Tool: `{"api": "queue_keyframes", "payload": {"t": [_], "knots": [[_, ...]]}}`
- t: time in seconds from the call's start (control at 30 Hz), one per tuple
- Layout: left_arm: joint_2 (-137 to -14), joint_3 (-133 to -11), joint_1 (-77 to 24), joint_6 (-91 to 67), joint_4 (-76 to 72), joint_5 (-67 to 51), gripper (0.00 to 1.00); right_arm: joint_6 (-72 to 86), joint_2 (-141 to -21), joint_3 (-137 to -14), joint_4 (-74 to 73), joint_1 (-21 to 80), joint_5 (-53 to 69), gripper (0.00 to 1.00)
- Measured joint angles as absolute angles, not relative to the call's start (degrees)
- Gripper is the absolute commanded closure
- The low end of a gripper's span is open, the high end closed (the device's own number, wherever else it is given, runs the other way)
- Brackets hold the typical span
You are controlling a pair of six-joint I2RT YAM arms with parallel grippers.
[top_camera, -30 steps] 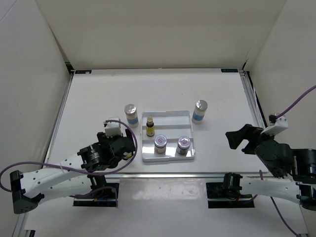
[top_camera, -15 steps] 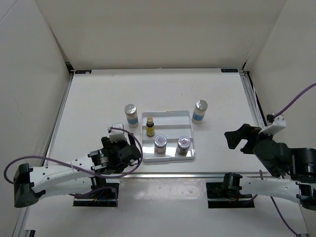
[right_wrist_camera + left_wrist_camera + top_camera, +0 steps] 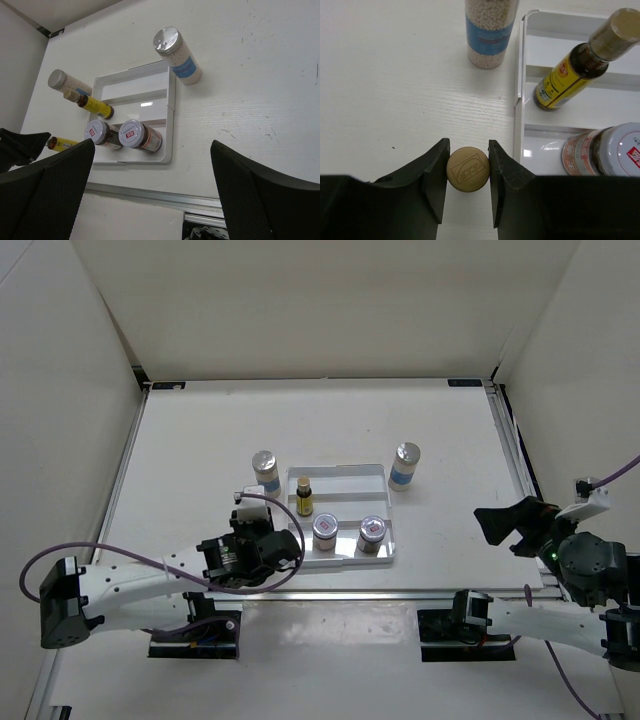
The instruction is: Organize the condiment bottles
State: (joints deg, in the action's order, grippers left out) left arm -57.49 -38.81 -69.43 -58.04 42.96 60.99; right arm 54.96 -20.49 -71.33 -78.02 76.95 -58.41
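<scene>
1. Condiment bottles (image 3: 325, 531) number six: three stand in the white tray (image 3: 340, 469) and three stand outside it.
2. One tiny yellow brown-capped bottle (image 3: 467, 170) sits just outside the tray's left rim, near its near-left corner. The right wrist view shows it (image 3: 60, 144) left of the jars.
3. The left gripper (image 3: 467, 155) pinches this bottle, with both black fingers (image 3: 437, 170) pressed against the sides of its cap.
4. From above, the left gripper (image 3: 272, 543) is just beside the tray's left edge, and the bottle it holds is hidden under it.
5. The other tiny yellow bottle (image 3: 304, 497) stands upright in the far-left part of the tray.
6. Two short jars with red-marked silver lids stand side by side along the tray's near edge. These are the left jar (image 3: 325, 531) and the right jar (image 3: 371, 532), close together but apart.
7. The left tall bottle (image 3: 264, 471), silver-lidded with a blue-white label, stands on the table just beyond the tray's far-left corner.
8. The right tall bottle (image 3: 404, 466) stands on the table just outside the tray's far-right corner.
9. The right gripper (image 3: 507, 530) is well apart from the tray on the right. Its fingers (image 3: 65, 175) are spread wide with nothing between them.
10. All of this rests on a white table (image 3: 200, 430) with white walls around it.
</scene>
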Motion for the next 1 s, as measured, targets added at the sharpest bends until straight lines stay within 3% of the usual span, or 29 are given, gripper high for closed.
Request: {"api": "queue_keyframes", "payload": {"t": [0.2,0.43,0.7,1.0], "knots": [[-58.06,-46.57,-71.5,-52.12,43.88,60.23,0.89,55.07,-21.32,-71.33,-78.02,76.95,-58.39,0.0],[-58.48,-68.79,-72.47,-39.03,44.16,60.25,0.89,55.05,-23.27,-71.33,-78.0,76.95,-58.39,0.0],[-74.54,-96.86,-72.49,-24.4,40.6,59.27,0.89,55.07,-20.97,-71.33,-78.02,76.95,-58.54,0.0],[-94.19,-94.26,-71.42,-18.55,24.97,49.67,0.89,55.07,-20.95,-71.33,-78.02,76.95,-58.59,0.0]]}}
